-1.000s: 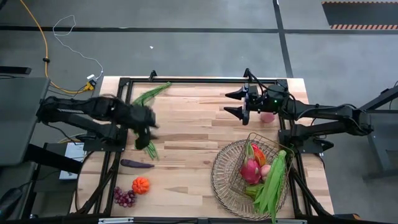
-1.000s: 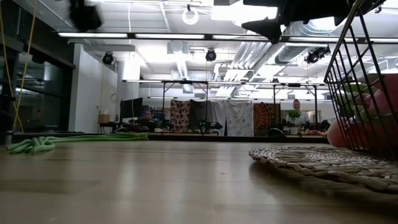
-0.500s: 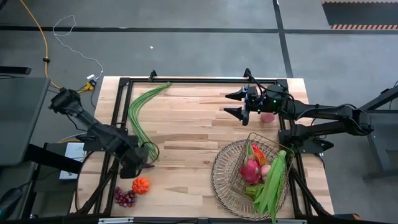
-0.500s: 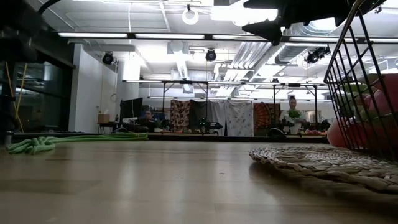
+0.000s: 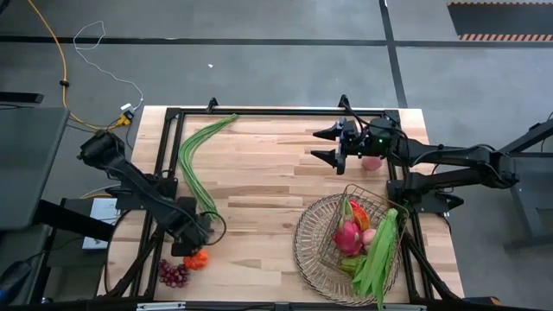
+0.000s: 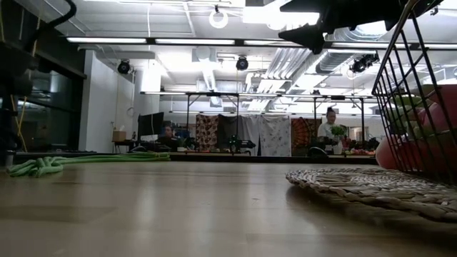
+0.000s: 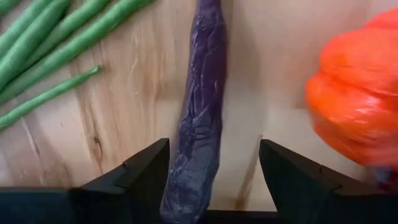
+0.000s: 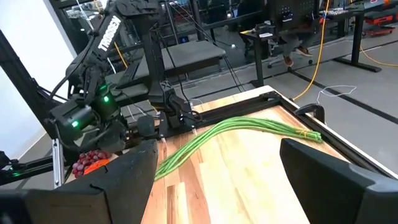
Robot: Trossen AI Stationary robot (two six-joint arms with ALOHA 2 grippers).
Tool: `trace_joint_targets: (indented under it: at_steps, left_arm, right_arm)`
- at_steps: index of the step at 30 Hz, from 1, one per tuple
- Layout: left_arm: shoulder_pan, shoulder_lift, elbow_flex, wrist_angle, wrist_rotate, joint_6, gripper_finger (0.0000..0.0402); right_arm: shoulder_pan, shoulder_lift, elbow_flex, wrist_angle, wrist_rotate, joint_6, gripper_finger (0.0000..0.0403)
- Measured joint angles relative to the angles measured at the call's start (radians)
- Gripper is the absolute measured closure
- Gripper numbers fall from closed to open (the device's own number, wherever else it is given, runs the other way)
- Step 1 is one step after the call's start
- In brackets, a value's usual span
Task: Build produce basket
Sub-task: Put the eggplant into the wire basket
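At lower left of the high view, your left gripper (image 7: 211, 171) is straddling the eggplant (image 7: 202, 106), fingers spread. Right gripper (image 5: 333, 144) is waiting spread, upper centre. Basket (image 5: 304, 250), lower right, is holding several produce; pumpkin (image 5: 197, 258), grapes (image 5: 173, 274), 1 bean bunch (image 5: 194, 160) remaining.

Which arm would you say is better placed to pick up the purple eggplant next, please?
The left. Its open end effector already straddles the eggplant beside the pumpkin. The right end effector hovers open across the table, near the peach.
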Motion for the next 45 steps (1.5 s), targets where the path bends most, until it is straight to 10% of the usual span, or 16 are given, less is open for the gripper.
trace_joint_targets:
  at_steps: [18, 32, 45]
  left_arm:
    - [0.003, 0.183, 0.0, 0.012, 0.01, 0.028, 0.0171]
    - [0.035, 0.174, 0.0, 0.007, -0.039, 0.056, 0.0297]
    - [0.202, -0.122, 0.185, -0.234, -0.108, 0.131, 0.0283]
  right_arm:
    - [0.0, 0.0, 0.0, -0.017, 0.0, 0.0, 0.0075]
    - [0.0, 0.0, 0.0, -0.02, 0.0, 0.002, 0.0075]
    - [0.0, 0.0, 0.0, -0.02, 0.0, -0.001, 0.0075]
